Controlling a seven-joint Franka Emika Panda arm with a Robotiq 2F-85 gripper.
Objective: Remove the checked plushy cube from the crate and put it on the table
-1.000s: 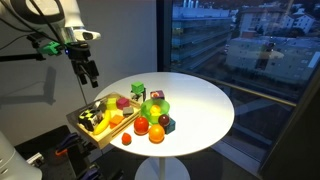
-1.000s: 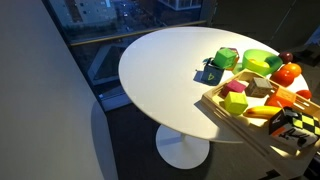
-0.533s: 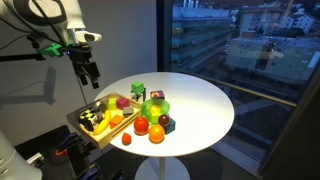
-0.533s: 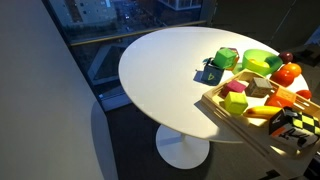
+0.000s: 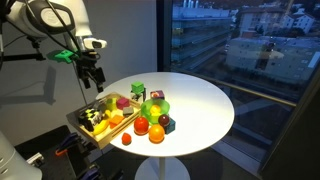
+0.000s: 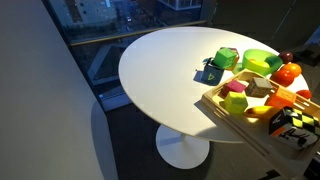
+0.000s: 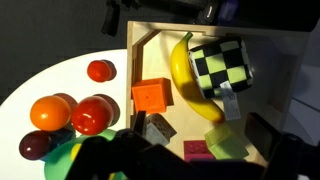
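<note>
The checked plushy cube point(image 7: 222, 65) lies inside the crate point(image 7: 141, 40), pressed against a banana point(image 7: 183, 72) on one side. In an exterior view it sits at the crate's near end point(image 6: 296, 124). An orange block point(image 7: 152, 97) lies just beside the banana, also in the crate. The crate rests at the edge of the round white worktop point(image 5: 200, 105), with toy fruits point(image 5: 150, 122) grouped on the worktop next to it.

The end effector point(image 5: 95, 77) hangs above the crate's far side, its fingers spread apart and holding nothing. Compared with half a second ago, it has shifted a little toward the crate and slightly lower. The cube, crate and toys lie where they were.
</note>
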